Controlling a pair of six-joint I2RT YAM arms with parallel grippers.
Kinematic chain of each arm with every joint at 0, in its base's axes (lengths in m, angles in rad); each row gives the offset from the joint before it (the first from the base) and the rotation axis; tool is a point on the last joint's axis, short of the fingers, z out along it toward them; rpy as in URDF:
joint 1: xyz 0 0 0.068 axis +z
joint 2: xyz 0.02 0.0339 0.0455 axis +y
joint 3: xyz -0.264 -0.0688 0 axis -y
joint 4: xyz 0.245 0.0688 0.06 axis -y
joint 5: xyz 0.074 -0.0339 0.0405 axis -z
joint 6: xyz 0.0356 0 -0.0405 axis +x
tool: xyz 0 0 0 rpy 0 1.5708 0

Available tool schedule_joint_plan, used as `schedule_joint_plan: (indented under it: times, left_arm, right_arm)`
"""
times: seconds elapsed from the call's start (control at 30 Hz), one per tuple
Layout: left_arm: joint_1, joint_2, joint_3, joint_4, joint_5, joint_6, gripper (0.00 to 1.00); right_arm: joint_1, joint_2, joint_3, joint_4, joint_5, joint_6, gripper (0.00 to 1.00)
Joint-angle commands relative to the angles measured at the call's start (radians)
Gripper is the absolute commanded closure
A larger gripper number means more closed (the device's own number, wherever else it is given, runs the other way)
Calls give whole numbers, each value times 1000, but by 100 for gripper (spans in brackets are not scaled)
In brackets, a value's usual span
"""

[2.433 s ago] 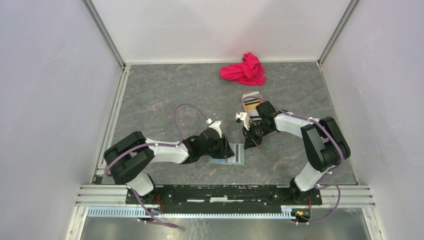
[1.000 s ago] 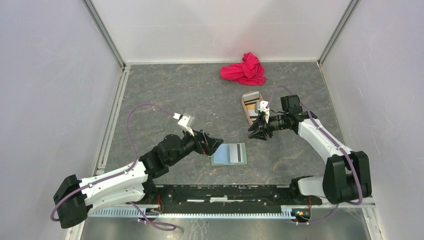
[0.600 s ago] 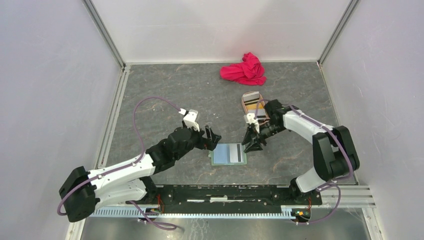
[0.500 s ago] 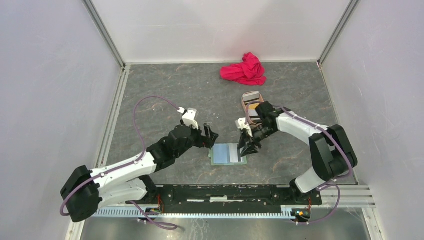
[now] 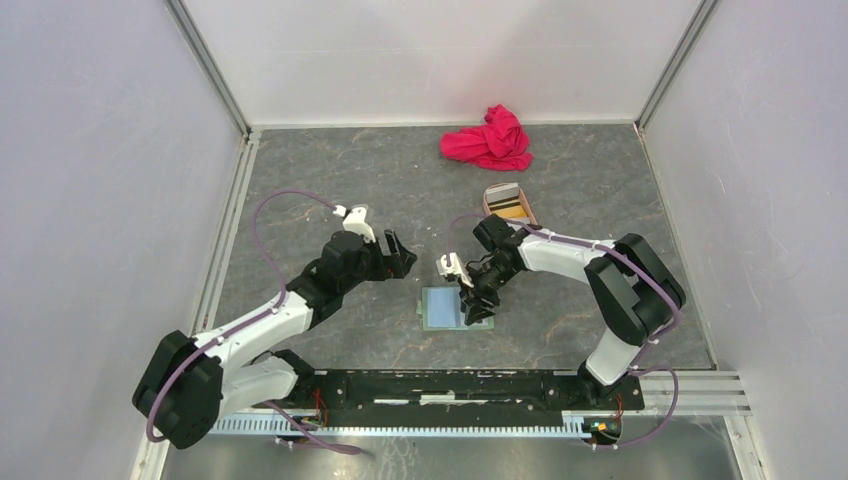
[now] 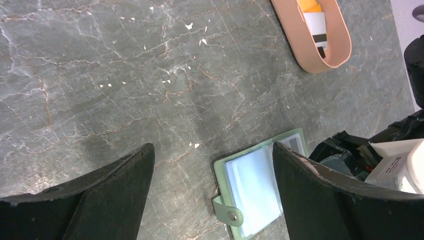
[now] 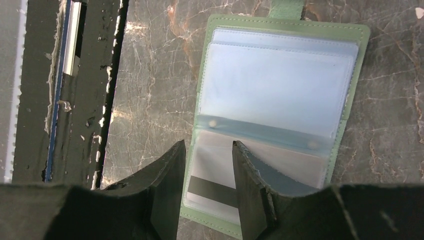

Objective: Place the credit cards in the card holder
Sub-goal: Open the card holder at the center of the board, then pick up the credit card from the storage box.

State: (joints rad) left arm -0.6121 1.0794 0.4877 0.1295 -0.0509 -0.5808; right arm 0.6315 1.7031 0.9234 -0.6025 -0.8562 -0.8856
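The sage-green card holder [image 5: 447,307] lies open on the grey bench [image 5: 330,180], the right pincer [image 7: 209,165] half-parted above a striped card [image 7: 212,180] in its sleeve, the left pincer [image 6: 212,165] released beside it, tray [image 6: 320,45] and red cloth [image 5: 488,139] well apart.

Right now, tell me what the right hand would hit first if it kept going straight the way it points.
The right hand points down at the open card holder. It would probably first meet the clear sleeve with the striped card inside, between its parted fingers. How far above it hangs is unclear.
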Motion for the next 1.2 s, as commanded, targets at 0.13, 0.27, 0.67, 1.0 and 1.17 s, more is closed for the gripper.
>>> schedule_joint_plan:
  times: [0.13, 0.27, 0.67, 1.0, 1.17]
  left_arm:
    - [38, -7, -27, 82, 115, -39, 8]
    - [41, 5, -50, 150, 199, -44, 8]
    - [41, 100, -87, 399, 501, -55, 19]
    - [40, -47, 85, 51, 251, 157, 16]
    - [40, -122, 50, 61, 140, 166, 13]
  right_arm:
    - [15, 30, 49, -55, 62, -64, 54]
    - [7, 23, 58, -89, 94, -105, 55]
    - [-161, -2, 168, -316, -79, -285, 69]
    - [-440, -99, 379, -57, 143, -109, 53]
    - [-443, -48, 448, -15, 144, -376, 20]
